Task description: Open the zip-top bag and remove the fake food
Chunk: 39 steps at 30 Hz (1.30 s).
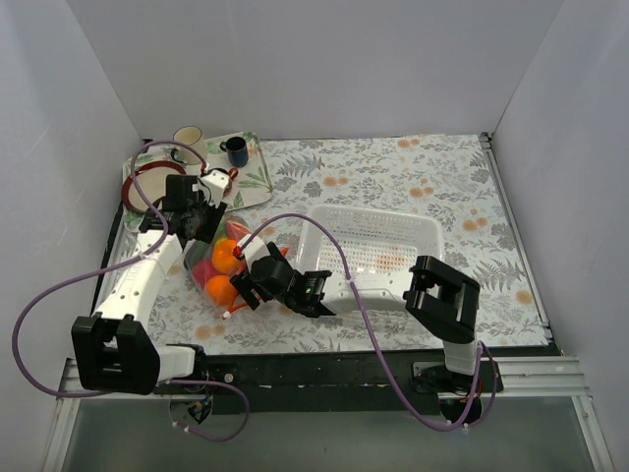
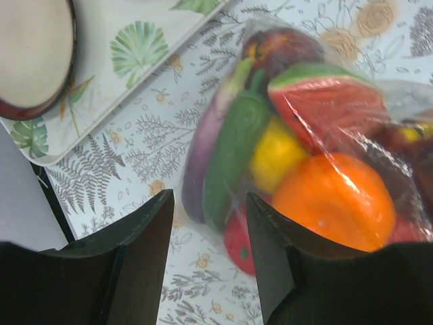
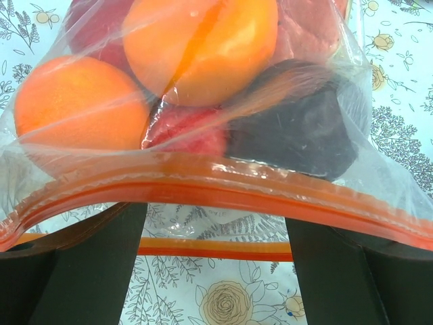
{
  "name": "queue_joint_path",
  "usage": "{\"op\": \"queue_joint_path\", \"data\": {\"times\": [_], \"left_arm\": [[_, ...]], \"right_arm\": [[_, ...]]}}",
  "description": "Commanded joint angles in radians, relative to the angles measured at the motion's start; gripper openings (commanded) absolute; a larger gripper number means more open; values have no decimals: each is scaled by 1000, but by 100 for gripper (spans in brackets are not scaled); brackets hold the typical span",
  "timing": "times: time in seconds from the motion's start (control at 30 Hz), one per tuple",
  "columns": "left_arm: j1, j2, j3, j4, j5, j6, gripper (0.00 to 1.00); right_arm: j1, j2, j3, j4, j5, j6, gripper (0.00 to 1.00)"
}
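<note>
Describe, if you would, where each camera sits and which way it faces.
Top external: above and behind the robot, looking down on the table; both arms show.
Left wrist: on the left arm, looking past the open left gripper at the zip-top bag from its side.
Right wrist: looking past the open right gripper at the bag's orange zipper strip.
Shared by all: the bag and the fake food.

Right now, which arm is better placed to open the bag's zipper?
Right. The zipper lies across the open right gripper, at the mouth of the bag. The left gripper, also open, faces the bag's filled side, with no zipper in its view.
</note>
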Motion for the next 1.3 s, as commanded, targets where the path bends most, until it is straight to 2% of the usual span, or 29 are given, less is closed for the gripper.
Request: {"op": "queue_joint_path", "data": {"times": [0.0, 0.17, 0.33, 0.7, 0.87, 1.0, 1.1, 1.2, 1.23, 1.27], "left_arm": [[6, 38, 19, 99, -25, -38, 46], [6, 80, 4, 8, 139, -18, 47], [6, 75, -83, 30, 143, 22, 47], [-1, 134, -165, 59, 136, 58, 45], [-18, 128, -174, -8, 202, 80, 43], [-20, 112, -152, -113, 295, 123, 43], [-18, 103, -142, -176, 335, 143, 42], [-18, 92, -140, -177, 314, 136, 42], [-18, 89, -142, -165, 303, 131, 41], [-18, 88, -145, -153, 289, 121, 41]], "right_arm": [[5, -12, 2, 55, -6, 9, 90], [5, -1, -1, 82, -22, 6, 96], [5, 40, 34, 78, -29, -2, 99], [5, 139, 128, 60, 9, -37, 99], [3, 180, 179, 45, 17, -56, 99], [5, 185, 139, 51, 8, -45, 98], [3, 174, 97, 55, -2, -36, 93], [3, 145, 56, 65, -11, -34, 77], [3, 133, 42, 69, -9, -34, 65], [3, 105, 31, 78, -9, -37, 61]]}}
